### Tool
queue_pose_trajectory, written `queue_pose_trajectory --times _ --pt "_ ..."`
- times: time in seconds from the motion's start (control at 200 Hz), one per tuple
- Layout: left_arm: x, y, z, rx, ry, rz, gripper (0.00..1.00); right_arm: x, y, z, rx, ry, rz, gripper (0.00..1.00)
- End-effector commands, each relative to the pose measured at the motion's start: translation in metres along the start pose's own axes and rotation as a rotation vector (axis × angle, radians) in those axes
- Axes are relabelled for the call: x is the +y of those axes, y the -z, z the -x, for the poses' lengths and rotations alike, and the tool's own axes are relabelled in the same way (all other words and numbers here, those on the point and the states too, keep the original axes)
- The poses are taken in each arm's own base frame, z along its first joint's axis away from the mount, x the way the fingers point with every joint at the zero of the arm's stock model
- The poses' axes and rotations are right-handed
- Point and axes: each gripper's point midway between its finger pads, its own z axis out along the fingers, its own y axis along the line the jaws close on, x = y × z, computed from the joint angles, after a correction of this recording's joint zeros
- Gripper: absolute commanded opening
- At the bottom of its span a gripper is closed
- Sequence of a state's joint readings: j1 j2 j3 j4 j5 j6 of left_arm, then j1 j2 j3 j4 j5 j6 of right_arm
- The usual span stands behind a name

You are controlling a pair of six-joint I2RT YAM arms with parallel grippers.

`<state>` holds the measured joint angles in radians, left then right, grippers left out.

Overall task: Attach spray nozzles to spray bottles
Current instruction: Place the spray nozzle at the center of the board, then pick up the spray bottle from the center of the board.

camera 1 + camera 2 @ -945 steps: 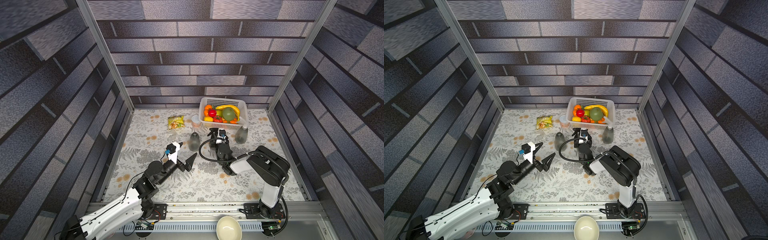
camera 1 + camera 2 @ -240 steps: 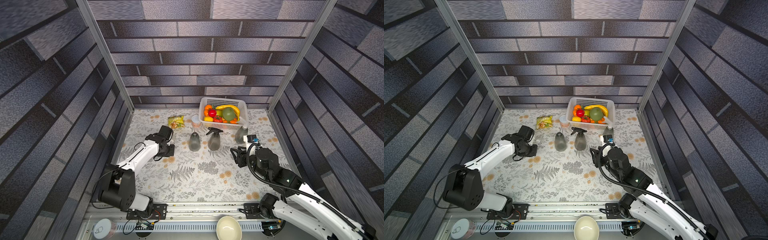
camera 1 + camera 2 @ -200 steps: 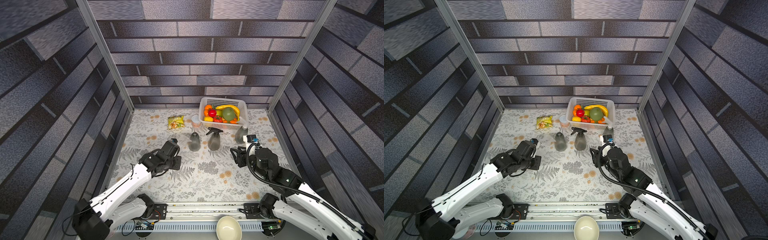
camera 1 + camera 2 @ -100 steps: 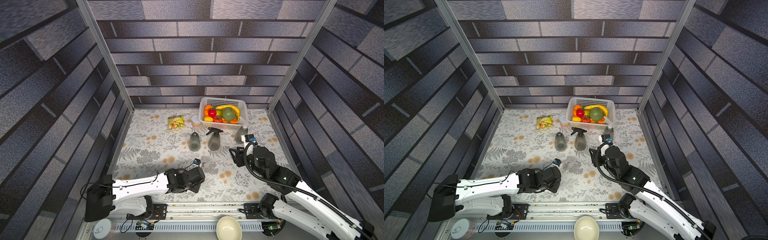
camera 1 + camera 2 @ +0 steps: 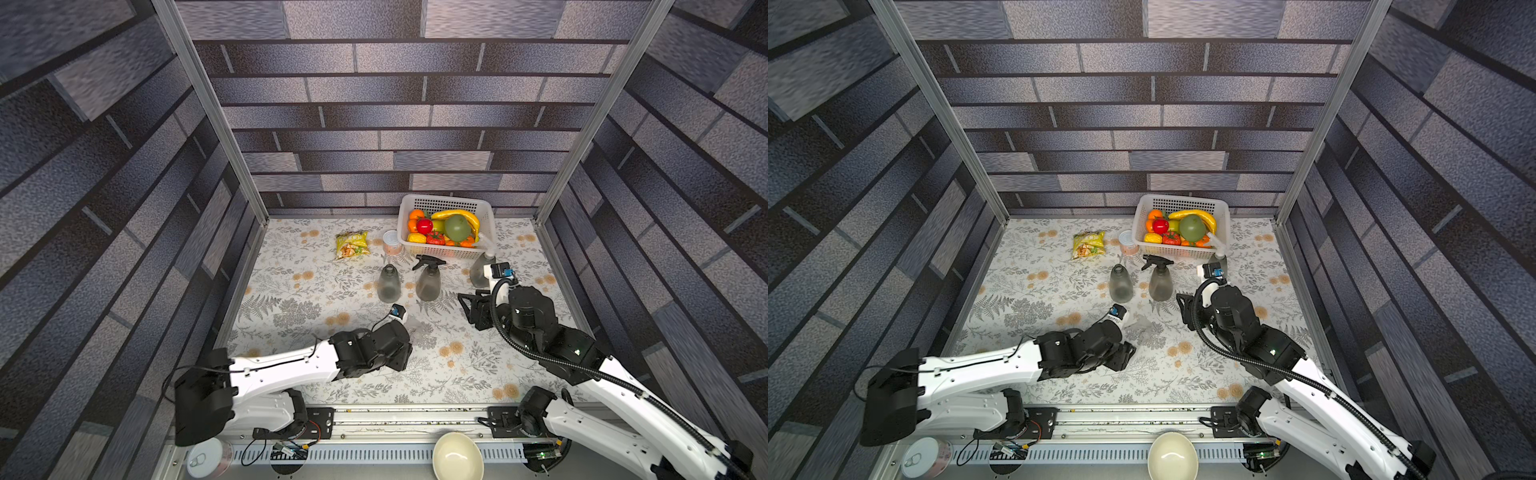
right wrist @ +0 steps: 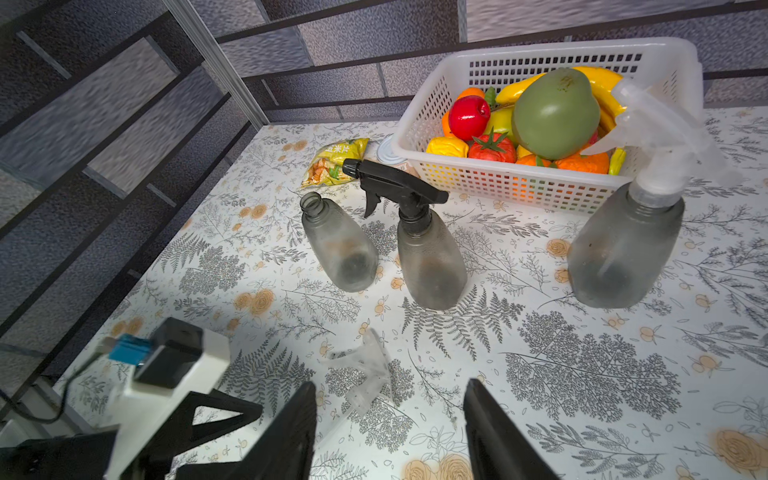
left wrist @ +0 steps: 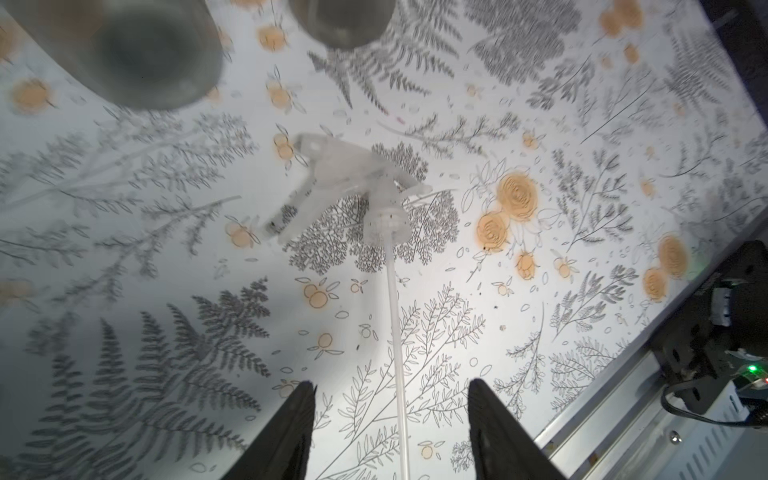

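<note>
Three smoky-grey spray bottles stand in a row. The left one [image 5: 389, 284] has a bare neck, the middle one [image 5: 428, 284] wears a black spray nozzle [image 6: 395, 187], and the right one [image 6: 623, 249] wears a clear one [image 6: 660, 137]. A loose clear nozzle [image 7: 353, 183] lies flat on the cloth in front of them. Its thin dip tube [image 7: 397, 353] runs between the fingers of my left gripper [image 7: 390, 384], which is open and not touching it. My right gripper [image 6: 390, 384] hangs open and empty, right of the loose nozzle [image 6: 368, 374].
A white basket [image 5: 446, 200] of toy fruit stands at the back, with a pinkish tin can [image 5: 392, 242] and a yellow snack bag [image 5: 352, 245] to its left. A cream bowl [image 5: 457, 455] and a lidded can [image 5: 205, 459] sit beyond the front rail.
My left arm has come down to the front middle, beside the loose nozzle, and its jaws have opened. The right arm moved up and to the right and its jaws widened a little.
</note>
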<state>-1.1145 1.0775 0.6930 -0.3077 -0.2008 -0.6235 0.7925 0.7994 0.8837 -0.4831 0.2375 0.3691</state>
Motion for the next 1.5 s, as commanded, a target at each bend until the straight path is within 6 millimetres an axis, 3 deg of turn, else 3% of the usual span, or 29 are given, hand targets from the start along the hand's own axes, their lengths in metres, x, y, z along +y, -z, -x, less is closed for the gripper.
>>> queue_pose_trajectory --times 0.0,0.065,0.085,0.19,0.391,0.486,0.691,0.827,0.842,0.952,1.267,1.493 --pt "0.046 0.051 0.023 -0.199 0.03 0.105 0.79 0.026 -0.004 0.011 0.029 0.08 0.034 0.62" --pt "0.066 0.077 0.028 -0.288 0.08 0.112 0.84 0.042 -0.015 0.015 0.047 0.162 0.017 0.66" --pt "0.071 0.084 0.029 -0.311 0.095 0.112 0.84 0.051 -0.014 0.028 0.033 0.17 0.025 0.67" --pt "0.096 0.109 0.031 -0.377 0.166 0.151 0.85 0.079 -0.043 0.034 0.118 0.203 0.055 0.71" --pt "0.122 0.117 0.033 -0.361 0.244 0.232 0.86 0.111 -0.108 0.039 0.265 0.334 0.044 0.86" --pt "0.122 0.115 0.038 -0.367 0.258 0.204 0.88 0.117 -0.139 0.036 0.346 0.367 0.052 0.89" --pt "0.123 0.109 0.039 -0.353 0.27 0.172 0.88 0.114 -0.189 0.024 0.454 0.38 0.021 0.91" --pt "0.124 0.108 0.037 -0.344 0.27 0.167 0.88 0.099 -0.214 0.021 0.47 0.397 -0.056 0.93" --pt "0.124 0.107 0.036 -0.342 0.271 0.167 0.88 0.095 -0.225 0.01 0.498 0.403 -0.07 0.93" --pt "0.125 0.107 0.036 -0.345 0.279 0.158 0.89 0.09 -0.245 -0.004 0.534 0.42 -0.091 0.93" --pt "0.125 0.106 0.044 -0.373 0.276 0.138 0.9 0.075 -0.261 -0.019 0.573 0.408 -0.14 0.93" --pt "0.125 0.101 0.046 -0.367 0.279 0.129 0.9 0.075 -0.27 -0.04 0.62 0.391 -0.091 0.86"
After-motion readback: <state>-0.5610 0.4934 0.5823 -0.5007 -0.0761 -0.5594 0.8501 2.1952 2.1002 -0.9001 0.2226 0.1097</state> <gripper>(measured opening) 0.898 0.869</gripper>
